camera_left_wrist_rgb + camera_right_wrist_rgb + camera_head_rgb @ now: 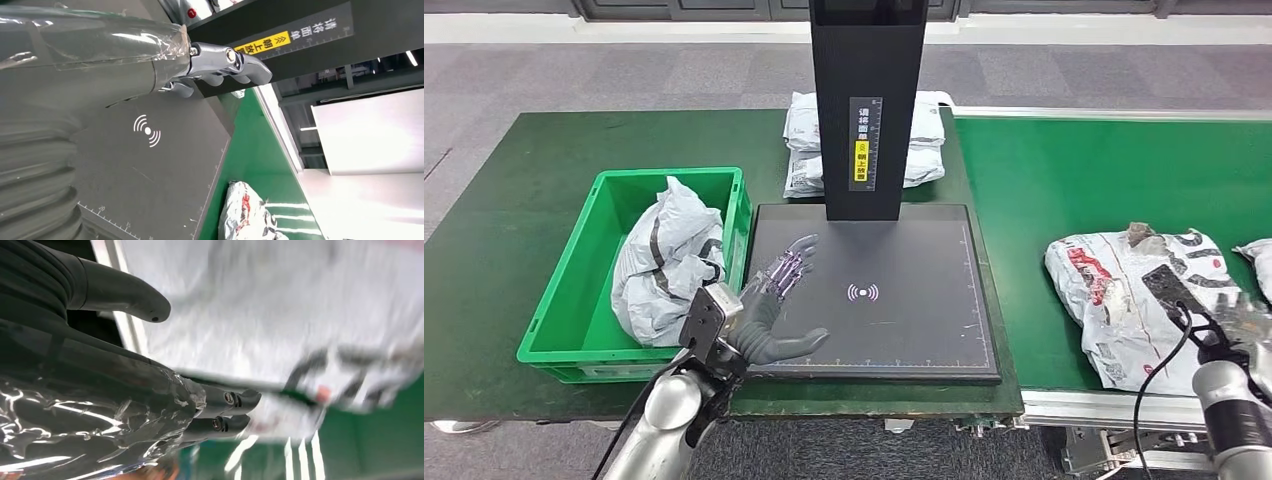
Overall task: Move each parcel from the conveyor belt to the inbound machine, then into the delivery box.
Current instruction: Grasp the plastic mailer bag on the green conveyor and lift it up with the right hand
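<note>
A white parcel [1124, 290] with red and black print lies on the green conveyor belt [1084, 170] at the right; it appears again as the parcel [245, 210] and, blurred, as the parcel [280, 315]. My right hand [1236, 325] hovers at the parcel's near right corner, fingers [240, 400] stretched out and thumb apart, gripping nothing. Whether it touches the bag I cannot tell. My left hand [774, 305] is spread open, empty, over the left edge of the inbound machine's black pad [904, 320]. In the green delivery box [574, 290] lies a grey parcel [669, 260].
The machine's black column [867, 100] rises at the pad's far edge, with stacked white parcels [924, 140] behind it. Another parcel [1259, 260] shows at the belt's right edge. The belt's metal rail [1114, 408] runs along the near side.
</note>
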You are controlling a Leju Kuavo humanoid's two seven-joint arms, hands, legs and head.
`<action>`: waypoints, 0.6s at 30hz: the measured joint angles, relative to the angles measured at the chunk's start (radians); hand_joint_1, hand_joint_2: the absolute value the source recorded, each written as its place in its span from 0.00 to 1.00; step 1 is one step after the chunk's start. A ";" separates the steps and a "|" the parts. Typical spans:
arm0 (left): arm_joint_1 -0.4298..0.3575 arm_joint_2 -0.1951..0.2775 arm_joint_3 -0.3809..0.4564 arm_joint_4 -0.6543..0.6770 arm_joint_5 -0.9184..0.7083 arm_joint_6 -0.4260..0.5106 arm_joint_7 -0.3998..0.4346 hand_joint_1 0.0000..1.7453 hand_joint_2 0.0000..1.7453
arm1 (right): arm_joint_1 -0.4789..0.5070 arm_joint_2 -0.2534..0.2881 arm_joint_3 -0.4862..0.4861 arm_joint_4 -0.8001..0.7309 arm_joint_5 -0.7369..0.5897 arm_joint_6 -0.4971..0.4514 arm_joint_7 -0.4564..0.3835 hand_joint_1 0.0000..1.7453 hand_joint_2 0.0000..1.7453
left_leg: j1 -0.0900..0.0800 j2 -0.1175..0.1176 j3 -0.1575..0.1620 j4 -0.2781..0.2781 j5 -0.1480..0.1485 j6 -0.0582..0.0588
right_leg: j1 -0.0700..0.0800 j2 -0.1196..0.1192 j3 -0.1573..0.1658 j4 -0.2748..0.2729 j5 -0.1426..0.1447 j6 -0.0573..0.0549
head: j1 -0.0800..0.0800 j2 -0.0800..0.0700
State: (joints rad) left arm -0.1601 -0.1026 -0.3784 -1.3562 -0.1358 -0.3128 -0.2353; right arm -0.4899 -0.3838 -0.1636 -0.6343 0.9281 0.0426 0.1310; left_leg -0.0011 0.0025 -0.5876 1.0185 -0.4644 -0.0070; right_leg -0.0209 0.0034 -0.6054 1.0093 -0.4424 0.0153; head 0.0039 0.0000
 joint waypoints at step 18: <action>-0.009 0.003 0.014 0.091 -0.022 0.018 -0.061 0.00 1.00 | -0.038 0.018 0.000 0.141 -0.181 0.366 -0.326 0.27 1.00 | 0.000 -0.003 -0.002 0.000 0.000 0.000 | 0.000 -0.003 0.000 0.000 0.000 0.000 | 0.000 0.000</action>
State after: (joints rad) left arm -0.1693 -0.0997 -0.3639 -1.2654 -0.1578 -0.2946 -0.2960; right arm -0.5282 -0.3659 -0.1637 -0.4932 0.7472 0.4090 -0.1946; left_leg -0.0011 -0.0001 -0.5897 1.0183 -0.4642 -0.0067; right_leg -0.0209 0.0006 -0.6054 1.0094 -0.4425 0.0153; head 0.0039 0.0000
